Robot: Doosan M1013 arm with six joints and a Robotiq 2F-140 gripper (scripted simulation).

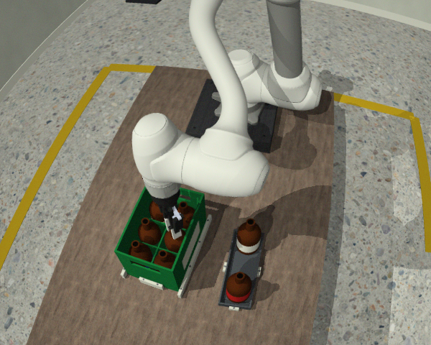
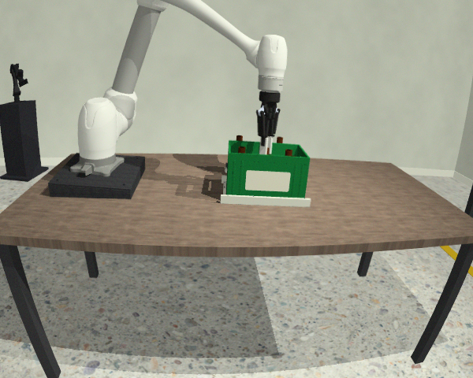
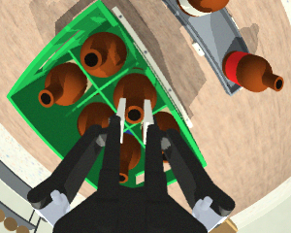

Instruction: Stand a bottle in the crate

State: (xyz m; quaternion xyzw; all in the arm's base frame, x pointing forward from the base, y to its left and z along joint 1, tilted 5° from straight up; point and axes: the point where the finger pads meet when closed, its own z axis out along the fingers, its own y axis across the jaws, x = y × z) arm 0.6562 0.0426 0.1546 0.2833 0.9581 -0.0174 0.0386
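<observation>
Gripper (image 3: 134, 116) clamps a bottle (image 3: 134, 91) by the neck, upright in a middle cell of the crate (image 1: 186, 256), ready for release; two bottles stand on the tray (image 1: 248, 261).

A curved wooden table (image 2: 351, 211) on dark legs is set on a speckled terrazzo floor (image 2: 147, 317); yellow floor tape (image 1: 41, 167) and pale walls (image 2: 371, 61) are seen.

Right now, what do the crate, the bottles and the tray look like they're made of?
Crate: probably moulded plastic, uniform matte green walls with thin dividers. Bottles, like the one gripped at its neck by the gripper: likely amber glass, glossy brown, though plastic is possible. Tray: flat grey, metal or plastic; can't tell.
</observation>
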